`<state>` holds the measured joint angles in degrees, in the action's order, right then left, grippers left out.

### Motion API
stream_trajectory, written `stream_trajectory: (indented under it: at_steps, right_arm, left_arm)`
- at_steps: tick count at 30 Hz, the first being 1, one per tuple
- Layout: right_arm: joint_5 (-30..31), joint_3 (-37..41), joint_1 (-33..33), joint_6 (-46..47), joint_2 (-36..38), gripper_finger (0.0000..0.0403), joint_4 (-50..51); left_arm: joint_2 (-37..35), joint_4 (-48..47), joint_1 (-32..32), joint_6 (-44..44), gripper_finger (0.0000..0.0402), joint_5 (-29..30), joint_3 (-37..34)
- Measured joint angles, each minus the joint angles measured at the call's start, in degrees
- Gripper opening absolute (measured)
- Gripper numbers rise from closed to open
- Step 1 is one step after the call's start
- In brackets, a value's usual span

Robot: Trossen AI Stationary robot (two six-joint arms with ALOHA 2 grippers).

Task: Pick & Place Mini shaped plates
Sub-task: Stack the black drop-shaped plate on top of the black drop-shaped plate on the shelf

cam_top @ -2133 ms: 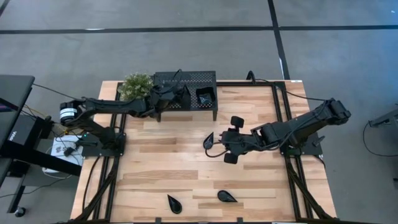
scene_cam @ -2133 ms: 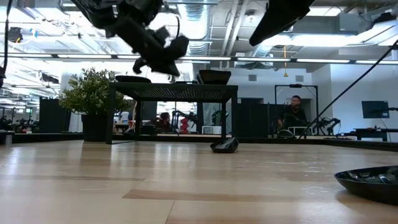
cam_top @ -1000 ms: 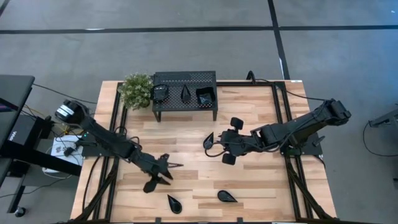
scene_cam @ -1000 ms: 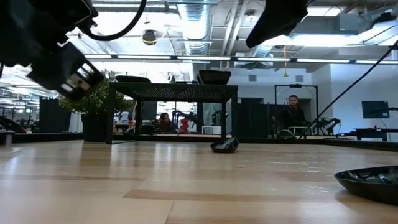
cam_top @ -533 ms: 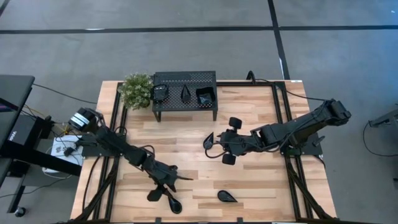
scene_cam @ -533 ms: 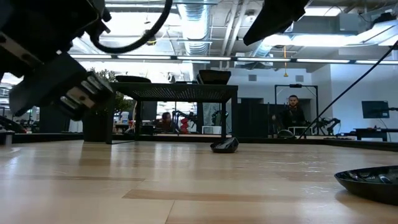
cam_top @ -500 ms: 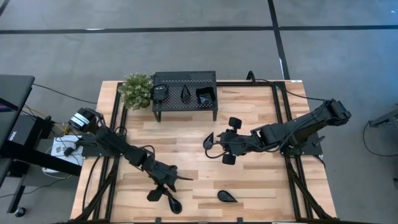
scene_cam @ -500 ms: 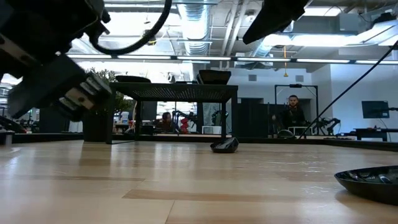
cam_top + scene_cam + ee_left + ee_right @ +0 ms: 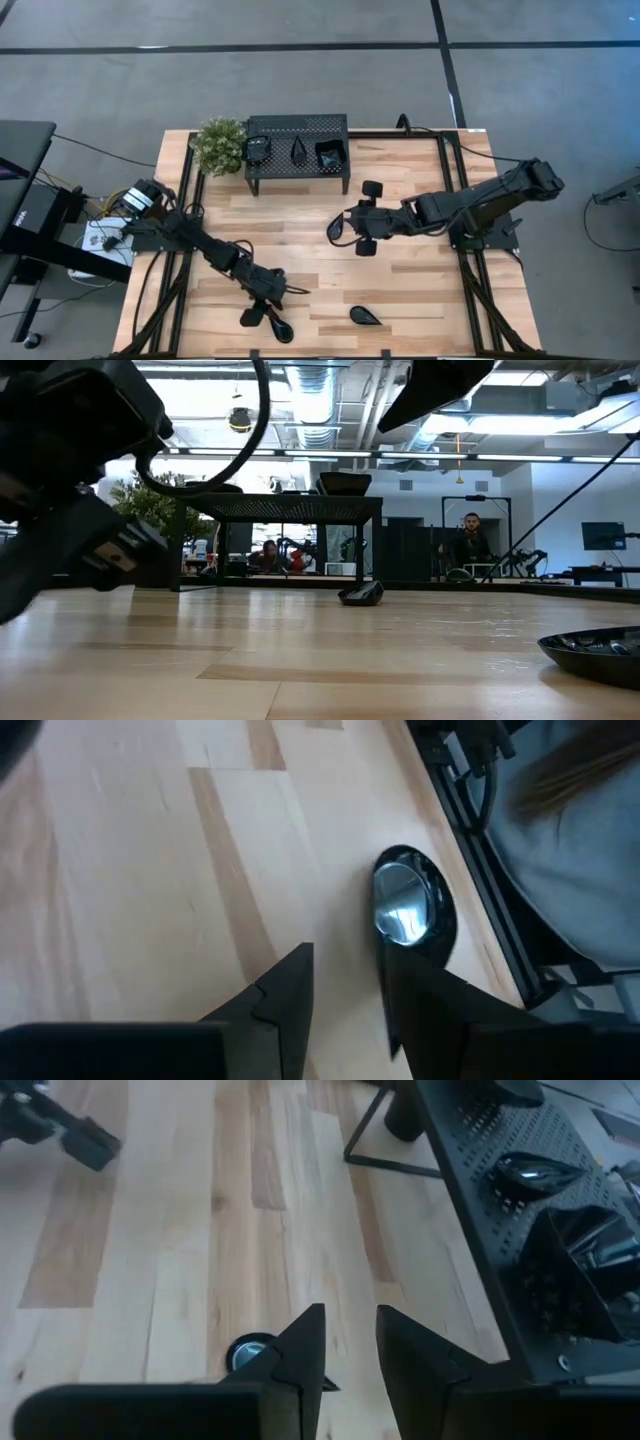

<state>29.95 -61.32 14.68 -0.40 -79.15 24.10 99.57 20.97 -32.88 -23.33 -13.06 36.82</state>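
Hidden or unclear:
- Teardrop plate [image 9: 335, 227] at table centre: partly covered by the right gripper [image 9: 352, 226] in the high view; only a sliver of it [image 9: 246, 1354] shows past the fingers in the right wrist view.
- Front-edge plate [image 9: 280, 326]: partly overlapped by the left gripper [image 9: 268, 312] from above.
- Left arm in the low view: a large dark blur, nothing legible.
- Square plate [image 9: 330, 153] on the rack [image 9: 285, 125]: contents indistinct.

Plates:
- Front-edge plate [image 9: 412, 912]: glossy, lying flat near the table's front rail, just beyond the left fingertips.
- Second front plate [image 9: 364, 315]: well right of the first, untouched.
- Centre plate [image 9: 361, 594]: resting on the wood.
- Rack top: a leaf plate [image 9: 299, 150] and a dark plate [image 9: 258, 149] beside the square one.

Grippers:
- Left: fingers slightly parted, holding nothing, low over the front-edge plate.
- Right: fingers narrowly parted, empty, well above the centre plate.

Other: potted plant [image 9: 219, 143] left of the rack.
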Motion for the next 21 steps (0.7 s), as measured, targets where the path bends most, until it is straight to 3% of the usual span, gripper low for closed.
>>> stream_trajectory:
  at_steps: [5,13,17,21]
  right_arm:
    - [-0.29,0.00,-2.14,-0.18,0.00,0.0087,0.02]
    - [-0.32,0.00,-4.41,-0.14,0.00,0.0087,0.03]
    - [-0.32,0.00,-4.37,-0.14,0.00,0.0087,-0.40]
    - [-0.38,0.00,-3.76,-0.14,0.00,0.0087,-0.76]
  left_arm:
    - [0.24,0.04,-1.49,-3.67,0.0126,0.23,-0.02]
    - [0.24,0.07,-4.00,-4.58,0.0124,5.42,-0.02]
    - [0.24,0.07,-4.24,-2.47,0.0098,5.74,-0.02]
    - [0.24,0.02,-4.24,-0.73,0.0046,5.73,-0.02]
